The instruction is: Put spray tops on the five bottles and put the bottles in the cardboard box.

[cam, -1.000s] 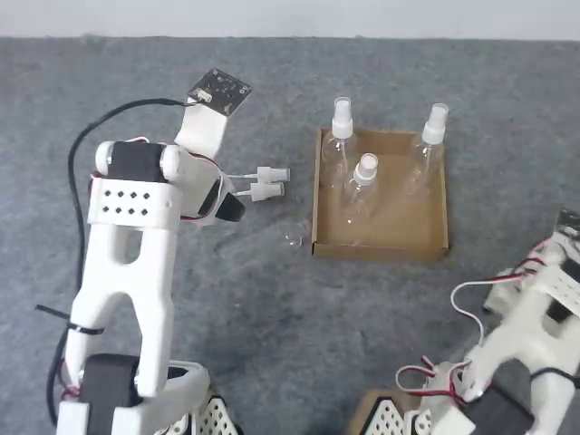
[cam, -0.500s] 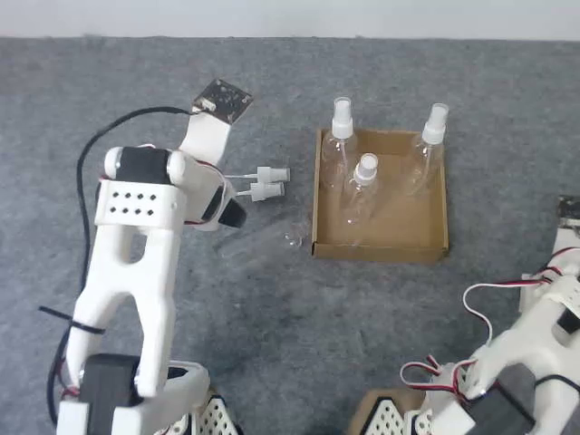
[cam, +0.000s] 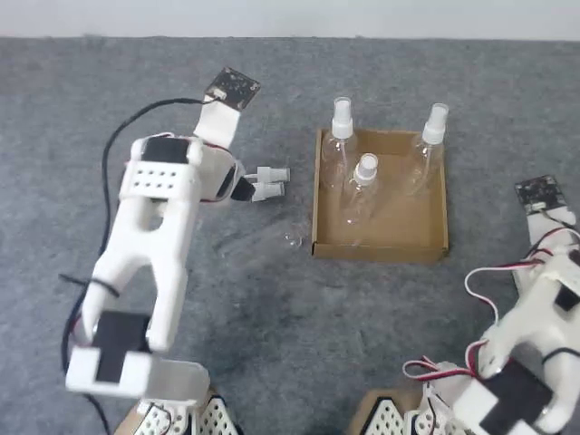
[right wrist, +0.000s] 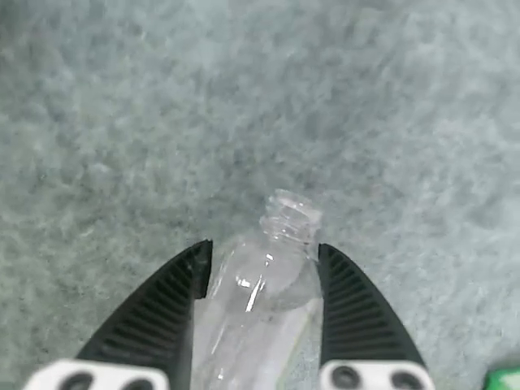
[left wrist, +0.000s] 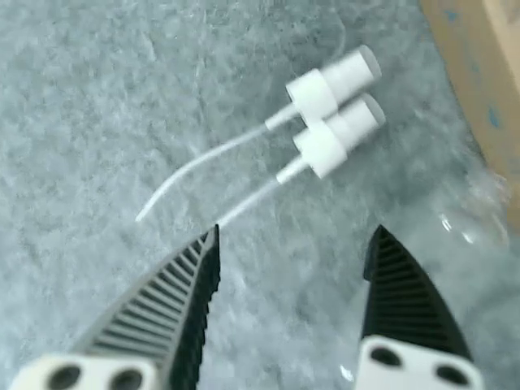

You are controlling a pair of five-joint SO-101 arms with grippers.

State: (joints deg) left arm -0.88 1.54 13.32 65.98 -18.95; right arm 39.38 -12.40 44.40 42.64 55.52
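Light bright and even, from overhead. Desk [cam: 272,344] flatly lit. Shadows soft and thin, hugging the box [cam: 381,249] walls. Small glints on the clear bottles [cam: 361,195] inside. Pale highlights streak the bottle [right wrist: 260,317] gripped by the right claw [right wrist: 264,246]. Spray tops [left wrist: 333,101] glare white.

Cardboard box [cam: 381,246] on grey tabletop [cam: 272,344], three capped bottles [cam: 362,186] upright inside. Two loose spray tops [cam: 270,181] side by side just left of box, hand [cam: 237,188] of left arm [cam: 154,236] beside them. Clear uncapped bottle [cam: 263,243] lies near box's front-left corner. Right arm [cam: 535,317] at lower right.
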